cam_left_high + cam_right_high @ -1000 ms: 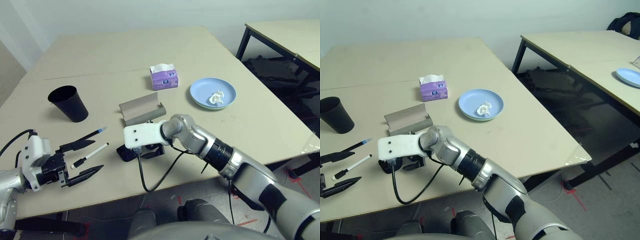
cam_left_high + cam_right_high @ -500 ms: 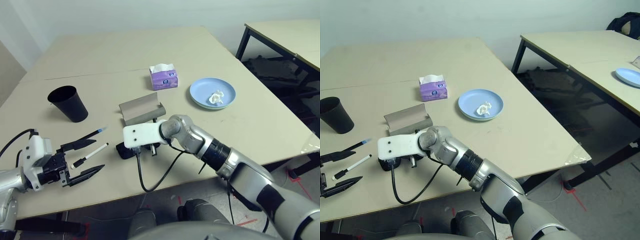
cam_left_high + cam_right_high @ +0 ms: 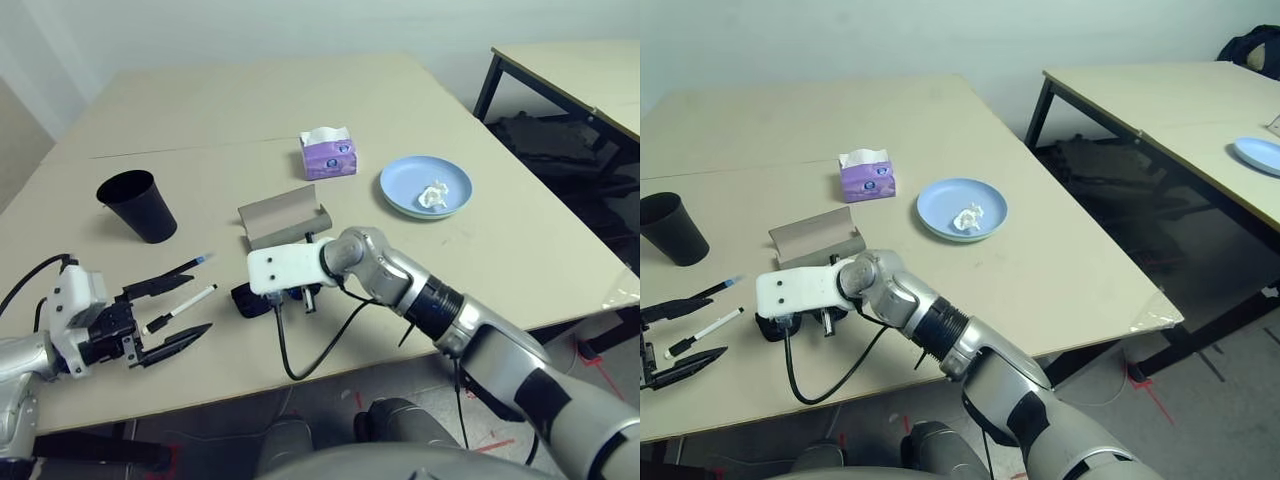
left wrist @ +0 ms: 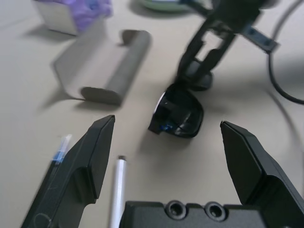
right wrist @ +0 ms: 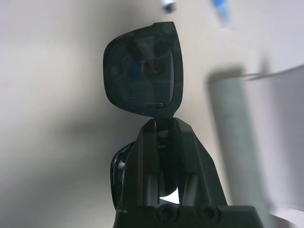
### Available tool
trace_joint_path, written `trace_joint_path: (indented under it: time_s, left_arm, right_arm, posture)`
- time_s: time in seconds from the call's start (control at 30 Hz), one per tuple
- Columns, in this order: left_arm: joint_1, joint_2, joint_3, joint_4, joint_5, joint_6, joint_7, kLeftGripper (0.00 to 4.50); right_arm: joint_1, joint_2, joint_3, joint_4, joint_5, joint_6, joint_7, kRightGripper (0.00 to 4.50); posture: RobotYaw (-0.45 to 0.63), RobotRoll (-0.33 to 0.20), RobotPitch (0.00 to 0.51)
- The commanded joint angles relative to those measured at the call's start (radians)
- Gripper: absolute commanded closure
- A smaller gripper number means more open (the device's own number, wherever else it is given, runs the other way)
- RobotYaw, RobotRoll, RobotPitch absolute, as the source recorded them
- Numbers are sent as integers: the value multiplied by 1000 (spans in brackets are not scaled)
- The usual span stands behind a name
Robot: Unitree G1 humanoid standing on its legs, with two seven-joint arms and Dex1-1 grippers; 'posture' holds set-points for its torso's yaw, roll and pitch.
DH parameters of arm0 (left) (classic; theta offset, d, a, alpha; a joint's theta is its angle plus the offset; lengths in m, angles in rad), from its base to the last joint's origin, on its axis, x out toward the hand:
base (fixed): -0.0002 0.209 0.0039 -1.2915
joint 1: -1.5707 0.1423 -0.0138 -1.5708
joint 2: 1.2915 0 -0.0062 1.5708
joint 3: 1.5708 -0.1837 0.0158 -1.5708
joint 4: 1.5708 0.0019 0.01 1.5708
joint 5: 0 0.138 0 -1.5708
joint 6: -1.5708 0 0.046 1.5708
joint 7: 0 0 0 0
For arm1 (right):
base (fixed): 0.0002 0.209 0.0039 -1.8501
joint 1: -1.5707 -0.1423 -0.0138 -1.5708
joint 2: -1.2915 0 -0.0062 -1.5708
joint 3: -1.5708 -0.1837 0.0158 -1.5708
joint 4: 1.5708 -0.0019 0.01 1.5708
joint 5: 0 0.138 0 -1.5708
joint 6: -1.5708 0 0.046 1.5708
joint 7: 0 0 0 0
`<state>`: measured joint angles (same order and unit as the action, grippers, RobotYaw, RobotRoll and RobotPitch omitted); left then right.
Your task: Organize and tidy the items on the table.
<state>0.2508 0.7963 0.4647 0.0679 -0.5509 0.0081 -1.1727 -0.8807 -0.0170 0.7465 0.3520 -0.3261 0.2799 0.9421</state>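
Right wrist view gives me the clearest read: my right gripper has its two black fingers pressed together on the bridge of the black sunglasses, one lens standing past the fingertips and the other down beside the fingers. From the head camera the sunglasses sit just under the white wrist housing, near the front edge of the tabletop, right in front of the grey glasses case, which lies open. Whether the glasses are off the surface I cannot tell.

My left gripper is spread wide near the front left of the tabletop, holding nothing. The two marker pens are by it: the white-bodied pen lies between the two fingers, and the blue-tipped pen lies just outside the farther finger, on the tabletop below it.

The black cup stands upright well behind the left gripper. The purple tissue box sits behind the case, toward the middle. To its right is the blue plate with the white crumpled wad lying in it.
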Motion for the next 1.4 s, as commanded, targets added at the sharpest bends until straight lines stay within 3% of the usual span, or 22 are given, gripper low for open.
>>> trace_joint_path:
  time_s: [0.03,0.13,0.33,0.6,0.97,1.4]
  left_arm:
    - [-16,-30,18,-19,5,66,112,0]
    - [-19,-50,16,-43,6,101,170,0]
    - [-20,-115,0,-123,-3,162,278,0]
    - [-4,-172,-18,-187,-2,188,324,0]
    - [7,-180,-2,-99,11,136,286,0]
    - [12,-187,8,7,14,62,263,0]
  right_arm:
    - [-88,13,-60,53,-5,-50,-43,4305]
    - [-145,25,-84,148,-5,-108,-83,4305]
    - [-267,61,-117,512,-32,-375,-236,4305]
    - [-346,106,-107,822,-102,-606,-326,4305]
    - [-394,147,-92,937,-221,-715,-407,4305]
    - [-416,177,-116,976,-249,-696,-453,4305]
  posture:
    - [-47,0,34]
    - [-44,0,33]
    - [-34,0,31]
    - [-23,0,38]
    - [-13,0,40]
    - [1,0,43]
